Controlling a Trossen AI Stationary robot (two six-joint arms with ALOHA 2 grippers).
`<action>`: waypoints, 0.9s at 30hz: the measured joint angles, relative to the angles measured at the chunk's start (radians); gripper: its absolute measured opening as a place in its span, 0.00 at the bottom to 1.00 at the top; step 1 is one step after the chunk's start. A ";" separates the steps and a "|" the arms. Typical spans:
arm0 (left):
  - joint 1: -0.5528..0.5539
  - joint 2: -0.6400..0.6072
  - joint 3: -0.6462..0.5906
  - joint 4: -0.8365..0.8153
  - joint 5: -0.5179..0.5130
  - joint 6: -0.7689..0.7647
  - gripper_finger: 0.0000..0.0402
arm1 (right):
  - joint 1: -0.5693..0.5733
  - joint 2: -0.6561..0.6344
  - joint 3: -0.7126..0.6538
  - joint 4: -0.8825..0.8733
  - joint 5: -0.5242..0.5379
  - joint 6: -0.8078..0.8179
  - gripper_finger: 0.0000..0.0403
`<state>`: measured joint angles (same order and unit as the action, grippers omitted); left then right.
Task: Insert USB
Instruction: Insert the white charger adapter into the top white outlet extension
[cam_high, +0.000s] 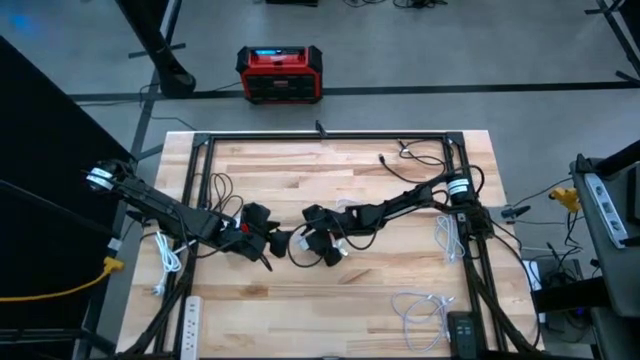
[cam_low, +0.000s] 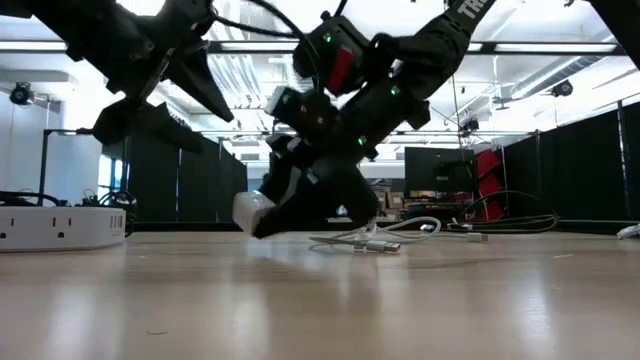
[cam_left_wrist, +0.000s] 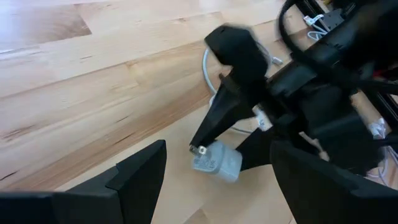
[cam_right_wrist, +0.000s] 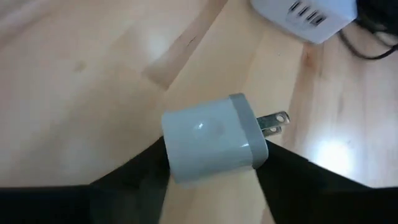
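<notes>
right gripper (cam_right_wrist: 211, 171): jaws around white wall charger (cam_right_wrist: 214, 138), mid-worktop
left gripper (cam_left_wrist: 214, 180): wide, empty
risk: charger slipping; grip loose

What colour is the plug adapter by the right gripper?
The plug adapter is pale grey-white, clearest in the right wrist view.

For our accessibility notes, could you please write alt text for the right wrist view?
A small white plastic wall charger with two metal prongs sits between the right gripper's dark jaws, above the pale wooden table. A white power strip lies beyond.
</notes>
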<state>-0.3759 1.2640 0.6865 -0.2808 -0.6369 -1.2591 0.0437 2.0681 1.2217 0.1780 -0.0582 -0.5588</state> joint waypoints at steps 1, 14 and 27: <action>0.000 0.000 0.000 0.001 0.000 0.000 0.69 | 0.000 -0.007 0.000 0.000 0.000 0.007 0.62; 0.000 0.000 0.000 -0.015 0.001 -0.005 0.69 | -0.008 -0.022 0.001 -0.020 0.012 0.215 0.78; -0.001 -0.002 -0.001 -0.075 0.067 -0.023 0.69 | -0.025 0.055 -0.144 0.411 -0.088 0.488 0.71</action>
<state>-0.3769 1.2615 0.6857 -0.3557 -0.5697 -1.2816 0.0189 2.1232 1.0780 0.5886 -0.1466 -0.0706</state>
